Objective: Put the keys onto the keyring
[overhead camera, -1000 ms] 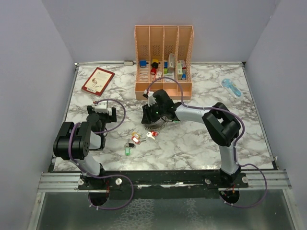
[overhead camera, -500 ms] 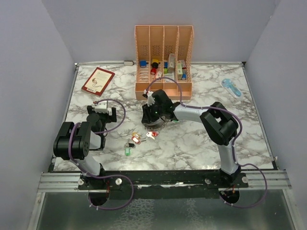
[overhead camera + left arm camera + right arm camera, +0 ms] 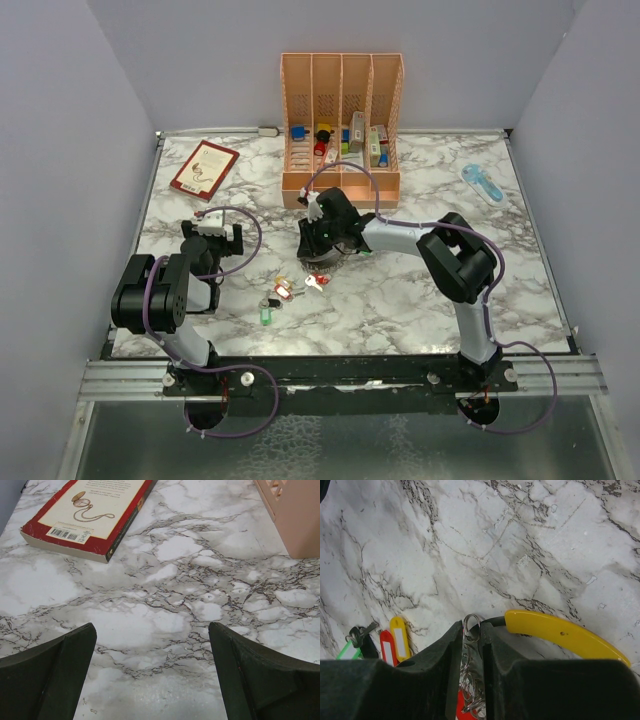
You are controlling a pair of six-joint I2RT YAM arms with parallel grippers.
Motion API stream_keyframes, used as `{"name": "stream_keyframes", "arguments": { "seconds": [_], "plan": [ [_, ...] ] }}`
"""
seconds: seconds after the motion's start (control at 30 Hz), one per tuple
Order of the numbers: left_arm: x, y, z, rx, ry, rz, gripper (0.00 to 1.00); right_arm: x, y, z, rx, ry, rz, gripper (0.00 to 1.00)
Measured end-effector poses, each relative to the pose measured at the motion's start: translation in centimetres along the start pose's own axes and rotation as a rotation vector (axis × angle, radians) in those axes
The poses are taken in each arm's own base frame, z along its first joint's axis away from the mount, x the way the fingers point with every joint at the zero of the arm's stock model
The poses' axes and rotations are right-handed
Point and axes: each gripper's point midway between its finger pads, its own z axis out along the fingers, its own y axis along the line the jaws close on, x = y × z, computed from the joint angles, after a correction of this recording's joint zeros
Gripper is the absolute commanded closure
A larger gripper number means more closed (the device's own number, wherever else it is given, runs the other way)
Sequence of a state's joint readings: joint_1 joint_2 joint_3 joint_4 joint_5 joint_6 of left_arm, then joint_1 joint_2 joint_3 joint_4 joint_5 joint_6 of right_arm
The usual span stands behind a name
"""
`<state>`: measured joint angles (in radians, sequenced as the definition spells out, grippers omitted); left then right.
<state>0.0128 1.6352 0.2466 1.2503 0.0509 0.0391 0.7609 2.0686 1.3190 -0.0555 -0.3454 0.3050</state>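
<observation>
My right gripper (image 3: 471,627) is closing on the keyring (image 3: 471,621). It shows as silvery wire loops between the fingers, with a red tag (image 3: 461,706) lower in the gap. A curved yellow piece (image 3: 565,635) arcs away from the loops to the right, just above the marble. In the top view the right gripper (image 3: 318,243) is at the table's middle. Loose keys lie on the table: one with a red tag (image 3: 316,283), one with a yellow tag (image 3: 399,637), one with a green tag (image 3: 266,313). My left gripper (image 3: 152,630) is open and empty over bare marble, left of the keys (image 3: 222,238).
A peach organizer (image 3: 342,125) holding coloured blocks stands at the back. A red-edged book (image 3: 204,168) lies at the back left and shows in the left wrist view (image 3: 90,512). A light blue object (image 3: 483,183) lies at the back right.
My right gripper has closed further around the keyring. The left arm and the loose keys have not moved.
</observation>
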Motion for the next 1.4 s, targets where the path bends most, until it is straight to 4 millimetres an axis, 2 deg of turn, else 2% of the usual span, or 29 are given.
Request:
{"name": "stream_keyframes", "arguments": {
  "seconds": [0.33,0.47,0.87,1.0,1.1,1.27,1.37,1.4],
  "plan": [
    [0.0,0.0,0.0,0.000,0.000,0.000,0.02,0.5,0.6,0.1,-0.024,0.016,0.007,0.86],
    [0.0,0.0,0.0,0.000,0.000,0.000,0.02,0.7,0.7,0.2,-0.034,0.024,0.015,0.99],
    [0.0,-0.1,0.0,0.010,0.000,0.004,0.02,1.1,0.8,0.3,-0.035,0.037,0.032,0.99],
    [-0.4,-0.6,0.0,0.042,-0.010,0.018,0.01,1.0,0.9,-0.3,-0.032,0.043,0.020,0.99],
    [-0.6,-0.9,0.0,0.056,-0.015,0.024,0.01,0.1,1.5,-1.6,-0.033,0.030,-0.004,0.99],
    [-1.2,-0.8,-0.2,0.055,-0.027,0.022,0.01,-3.2,3.2,-4.5,-0.049,-0.054,-0.065,0.99],
    [-3.1,-0.4,-0.7,0.036,-0.055,0.018,0.01,-4.3,3.9,-5.5,-0.057,-0.088,-0.082,0.99],
    [-4.6,-0.2,-0.7,0.026,-0.089,0.018,0.01,-4.6,4.0,-5.6,-0.060,-0.095,-0.085,0.99]
  ]
}}
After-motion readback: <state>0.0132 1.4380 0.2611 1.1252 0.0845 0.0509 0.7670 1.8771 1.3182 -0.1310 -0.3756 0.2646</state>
